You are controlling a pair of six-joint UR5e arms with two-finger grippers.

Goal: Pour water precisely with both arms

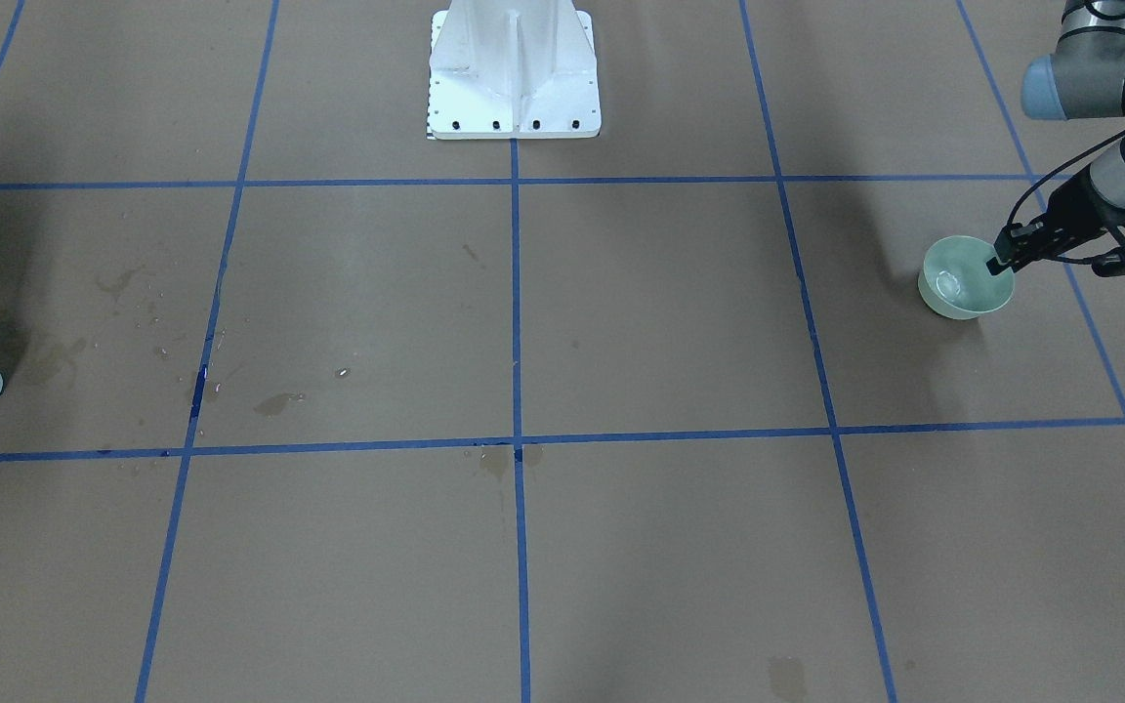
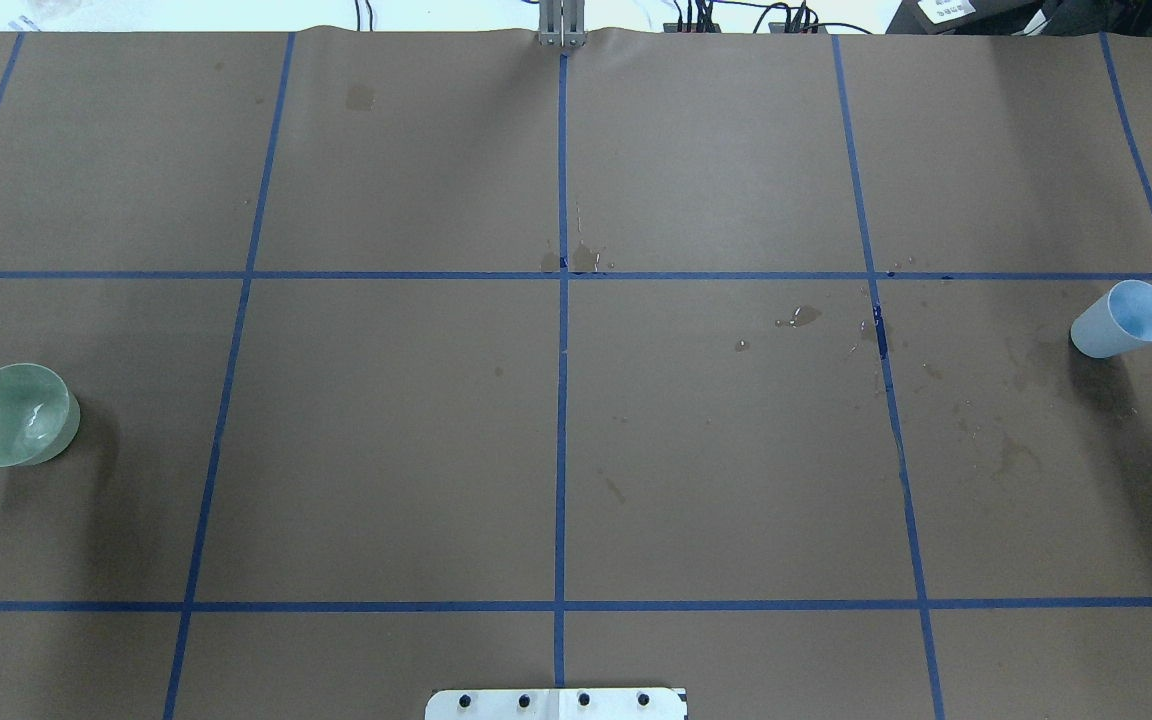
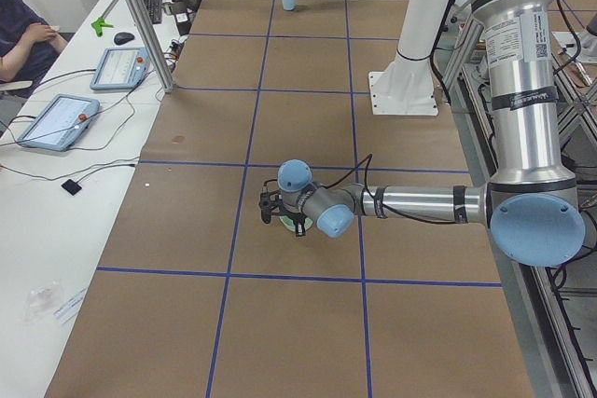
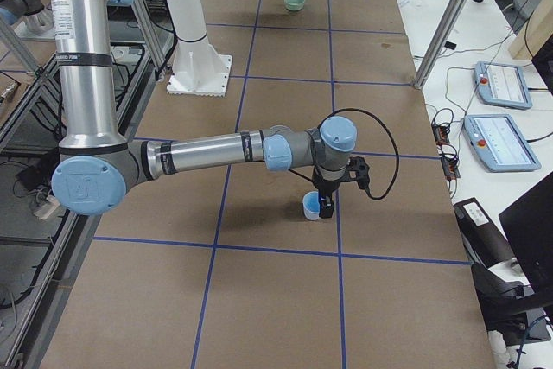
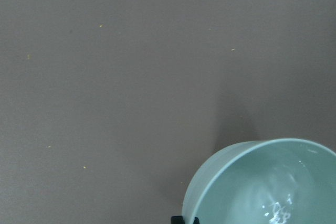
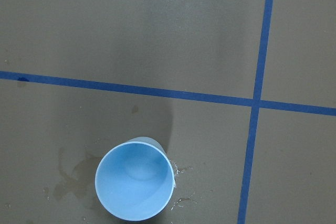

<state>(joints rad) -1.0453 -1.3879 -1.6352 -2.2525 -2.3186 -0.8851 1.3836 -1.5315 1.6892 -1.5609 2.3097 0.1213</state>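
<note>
A pale green bowl (image 1: pixel 958 293) stands on the brown paper at my left end of the table, also seen overhead (image 2: pixel 21 420). Water glints inside it (image 5: pixel 278 211). My left gripper (image 1: pixel 1000 256) is at the bowl's rim, jaws close together on it. A light blue cup (image 2: pixel 1121 320) stands at the far right end; it looks empty in the right wrist view (image 6: pixel 134 184). My right gripper (image 4: pixel 321 205) hangs well above the cup (image 4: pixel 309 207). I cannot tell whether it is open or shut.
Blue tape lines (image 2: pixel 563 400) divide the paper into squares. Wet stains and droplets (image 2: pixel 801 318) lie right of centre, and more around the cup (image 6: pixel 73 174). The white pedestal base (image 1: pixel 514 78) stands at mid-table. An operator (image 3: pixel 19 34) and tablets sit alongside.
</note>
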